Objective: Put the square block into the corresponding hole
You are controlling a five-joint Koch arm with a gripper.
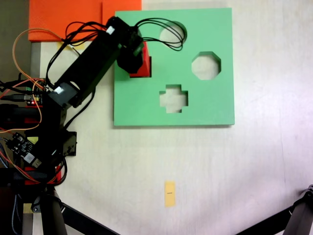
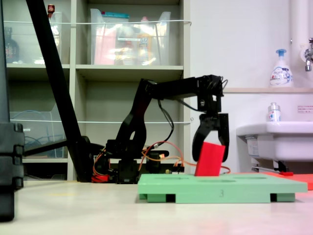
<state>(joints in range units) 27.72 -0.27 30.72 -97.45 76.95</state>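
**A:** On the table [image 1: 205,166], what's the layout, big to small?

**B:** Green foam board [image 1: 205,105] lies flat, upper middle of the top-down fixed view. Black Koch arm [image 1: 90,63] reaches in from the left, wrist over the board's left part. In the side-on fixed view the board [image 2: 222,188] sits on short feet and the arm [image 2: 171,89] arches over it from behind.

**A:** Cut-outs?

**B:** Octagonal one [image 1: 206,65] at right, cross-shaped one [image 1: 173,98] lower middle, a rounded one [image 1: 172,32] near the top edge, partly behind cables. Square cut-out [image 1: 148,67] is at the left, mostly covered by the block and the claw.

**A:** Block?

**B:** Red cube [image 2: 209,159] is tilted, lower edge touching the board surface, top leaning right in the side-on view. From above it [image 1: 141,69] sits at the square cut-out, not seated flush.

**A:** Claw?

**B:** Claw [image 2: 211,157] points down, jaws spread either side of the cube, closed onto it.

**A:** Anything else?

**B:** Orange sheet [image 1: 63,17] at top left, small yellow paper tag [image 1: 169,193] well below the board.
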